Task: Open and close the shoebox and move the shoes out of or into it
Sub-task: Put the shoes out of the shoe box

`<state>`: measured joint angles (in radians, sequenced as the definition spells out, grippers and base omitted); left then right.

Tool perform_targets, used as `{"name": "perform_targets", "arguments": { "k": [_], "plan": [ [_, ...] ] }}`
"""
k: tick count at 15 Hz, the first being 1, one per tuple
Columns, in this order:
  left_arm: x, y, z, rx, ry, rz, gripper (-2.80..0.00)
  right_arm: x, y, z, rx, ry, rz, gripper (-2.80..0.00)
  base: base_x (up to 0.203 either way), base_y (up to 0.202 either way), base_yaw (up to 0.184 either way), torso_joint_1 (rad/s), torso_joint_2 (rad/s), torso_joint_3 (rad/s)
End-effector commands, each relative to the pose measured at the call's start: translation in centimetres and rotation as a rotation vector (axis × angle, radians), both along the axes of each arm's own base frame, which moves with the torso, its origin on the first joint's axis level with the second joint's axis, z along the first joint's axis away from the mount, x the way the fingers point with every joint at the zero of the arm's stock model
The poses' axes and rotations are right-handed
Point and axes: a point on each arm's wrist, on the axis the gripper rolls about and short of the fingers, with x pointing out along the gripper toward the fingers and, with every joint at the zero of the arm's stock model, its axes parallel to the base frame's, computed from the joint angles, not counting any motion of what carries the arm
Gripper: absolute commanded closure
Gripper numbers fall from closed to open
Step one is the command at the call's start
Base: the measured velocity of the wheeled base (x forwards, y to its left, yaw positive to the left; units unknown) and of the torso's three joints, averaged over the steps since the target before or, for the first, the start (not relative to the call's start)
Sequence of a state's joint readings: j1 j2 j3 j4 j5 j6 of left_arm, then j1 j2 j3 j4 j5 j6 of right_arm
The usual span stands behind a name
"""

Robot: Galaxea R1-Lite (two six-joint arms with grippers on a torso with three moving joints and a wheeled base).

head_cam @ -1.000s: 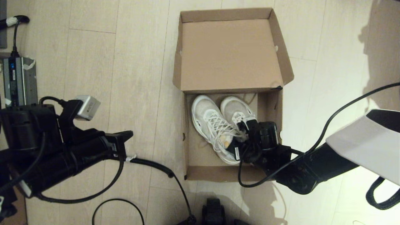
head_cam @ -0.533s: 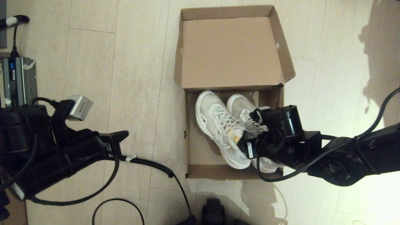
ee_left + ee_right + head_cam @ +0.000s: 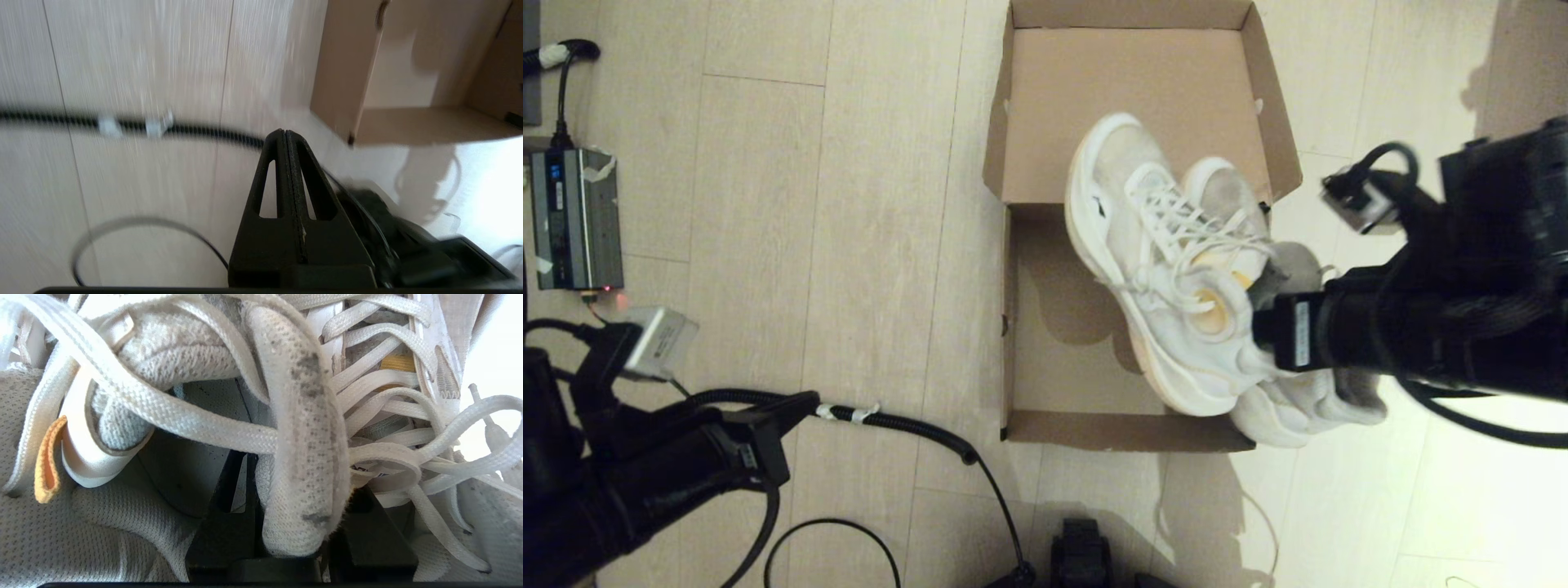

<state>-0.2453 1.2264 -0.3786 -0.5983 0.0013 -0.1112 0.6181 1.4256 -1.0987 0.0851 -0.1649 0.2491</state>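
- The fingers [image 3: 212, 522] of the right gripper [image 3: 1262, 314] are clamping the padded collars of the shoes [image 3: 1176, 269], pinching mesh and laces between them in the right wrist view.
- The fingers [image 3: 286, 171] of the left gripper [image 3: 800, 404] are pressing flat together, holding nothing, low on the robot's left above the floor [image 3: 768, 163], beside a black ribbed cable [image 3: 915, 429].
- Both white sneakers are hanging as a pair from the right gripper, clear of the box bottom, heels toward the gripper and toes pointing away from the robot, the yellowish insoles showing.
- The near heel is hanging out past the near right corner of the shoebox [image 3: 1045, 359], which is sitting open on the floor with its bottom bare.
- The hinged lid [image 3: 1127, 90] is lying back on the far side, inner face up, with the toes of the shoes overlapping its near edge.
- A grey power unit [image 3: 576, 216] is lying on the floor far to the left.
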Motion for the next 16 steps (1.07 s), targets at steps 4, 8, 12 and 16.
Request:
{"name": "perform_targets", "arguments": {
  "k": [4, 8, 12, 16],
  "plan": [
    [-2.9, 0.8, -1.7, -0.058, 0.036, 0.019, 0.00, -8.6, -7.7, 7.4, 0.130, -0.243, -0.139, 0.00, 0.000, 0.000, 0.000, 0.000, 0.00, 0.000],
    [-3.2, 0.8, -2.5, -0.133, 0.083, 0.040, 0.00, -11.6, -12.1, 7.8, 0.074, -0.353, -0.430, 0.00, 0.000, 0.000, 0.000, 0.000, 0.00, 0.000],
    [-4.0, 1.1, -0.3, -0.158, -0.026, 0.036, 0.00, -10.6, -13.9, 6.0, -0.069, -0.303, -0.678, 0.00, 0.000, 0.000, 0.000, 0.000, 0.00, 0.000],
    [-3.2, 1.0, 4.3, -0.185, -0.161, 0.046, 0.00, -2.9, -14.8, 3.2, -0.147, -0.124, -0.750, 0.00, 0.000, 0.000, 0.000, 0.000, 0.00, 0.000]
  ]
}}
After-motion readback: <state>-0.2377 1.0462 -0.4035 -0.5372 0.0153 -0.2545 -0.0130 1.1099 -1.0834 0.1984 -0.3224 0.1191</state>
